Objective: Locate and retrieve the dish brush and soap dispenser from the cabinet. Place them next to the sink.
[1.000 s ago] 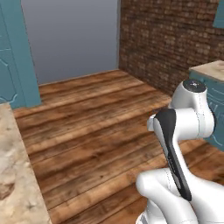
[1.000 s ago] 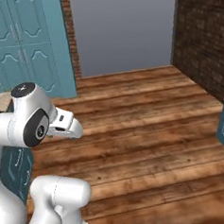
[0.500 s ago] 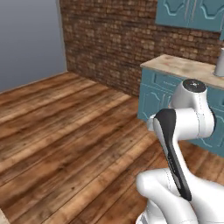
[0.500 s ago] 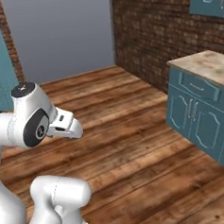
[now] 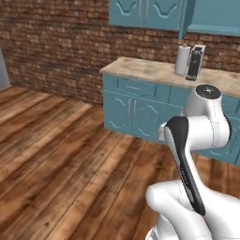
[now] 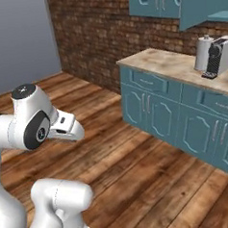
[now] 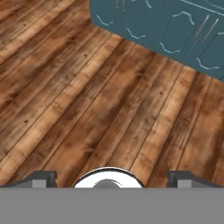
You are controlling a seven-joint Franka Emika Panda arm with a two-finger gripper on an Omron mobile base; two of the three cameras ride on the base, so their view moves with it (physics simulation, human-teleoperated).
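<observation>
Searching is the step in hand, as I judge it: the dish brush and the soap dispenser are nowhere to be made out, so where they sit cannot be told, presumably in one of the cabinets. Teal wall cabinets (image 5: 140, 11) hang above the table (image 5: 154, 70); which of them is the cabinet meant cannot be told. The sink cannot be made out either.

On the table stand a white paper-towel roll (image 5: 182, 59) and, just beside it, a dark coffee machine (image 5: 195, 62). Under the table run the teal arched-panel base cabinets (image 6: 156, 110), against a brick wall (image 5: 56, 44), with a wooden plank floor (image 7: 87, 96) well apart from any task thing.

The gripper (image 7: 112, 179) points down at the floor, its 2 fingers (image 7: 41, 178) spread wide and holding nothing.

Risks from here: the paper-towel roll could be mistaken for the pale dispenser bottle; the base could stop too close to the base cabinets, leaving the arm cramped for the high cabinet; trying the wrong cabinet would waste a reach.
</observation>
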